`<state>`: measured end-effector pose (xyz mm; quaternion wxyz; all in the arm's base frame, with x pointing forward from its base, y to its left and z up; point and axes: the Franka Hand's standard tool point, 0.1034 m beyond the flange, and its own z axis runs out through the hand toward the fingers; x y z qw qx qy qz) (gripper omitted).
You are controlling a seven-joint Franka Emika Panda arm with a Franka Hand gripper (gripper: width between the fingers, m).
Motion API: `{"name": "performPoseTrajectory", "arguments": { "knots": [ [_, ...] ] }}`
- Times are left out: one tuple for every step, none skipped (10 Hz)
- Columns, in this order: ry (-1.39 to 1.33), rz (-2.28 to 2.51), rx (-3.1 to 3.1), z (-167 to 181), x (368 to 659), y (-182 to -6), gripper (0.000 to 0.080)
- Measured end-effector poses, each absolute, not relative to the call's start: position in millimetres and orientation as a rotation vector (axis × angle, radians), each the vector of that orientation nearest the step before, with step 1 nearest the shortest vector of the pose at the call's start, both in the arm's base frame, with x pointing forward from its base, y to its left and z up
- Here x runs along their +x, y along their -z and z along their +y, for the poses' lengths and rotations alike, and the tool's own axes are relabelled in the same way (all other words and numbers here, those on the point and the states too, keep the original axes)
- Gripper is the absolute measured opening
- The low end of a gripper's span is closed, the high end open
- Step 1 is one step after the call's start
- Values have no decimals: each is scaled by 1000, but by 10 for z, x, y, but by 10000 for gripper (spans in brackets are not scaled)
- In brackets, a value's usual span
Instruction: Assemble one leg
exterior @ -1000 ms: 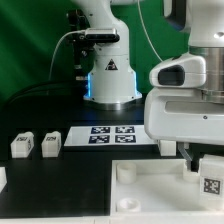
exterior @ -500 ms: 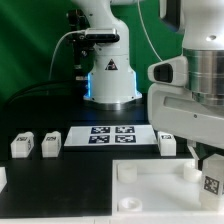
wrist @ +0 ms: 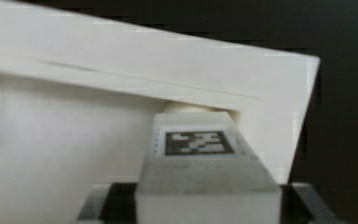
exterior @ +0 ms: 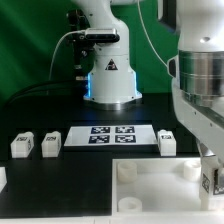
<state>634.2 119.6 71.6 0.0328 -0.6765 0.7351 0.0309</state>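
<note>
Gripping the leg (wrist: 201, 150) firmly, my gripper (exterior: 208, 178) has jaws clamped on its flat sides near the bench's front corner; it looks light, rigid and slippery.

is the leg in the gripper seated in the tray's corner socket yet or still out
Cannot tell for sure. The wrist view shows the held leg upright with its tip at the tray corner socket; whether it has entered is hidden.

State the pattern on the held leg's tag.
Black-and-white square marker on the leg, clearest in the wrist view.
</note>
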Motion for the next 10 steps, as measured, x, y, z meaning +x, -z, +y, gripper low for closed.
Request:
{"name": "performPoseTrajectory", "arguments": {
  "knots": [
    [-123,2445,-1807,1192,6342,-719,294],
    [-132,2520,-1669,1189,6345,-719,294],
    [-135,2551,-1625,1186,6346,-721,300],
    [-131,2557,-1621,1183,6343,-722,300],
    [-122,2557,-1628,1181,6342,-724,301],
    [-120,2559,-1626,1180,6340,-724,301],
    [-135,2565,-1606,1204,6332,-712,378],
    [-133,2528,-1661,1210,6328,-704,515],
    [-133,2527,-1662,1216,6329,-707,515],
    [-132,2516,-1668,1256,6318,-753,621]
  ]
}}
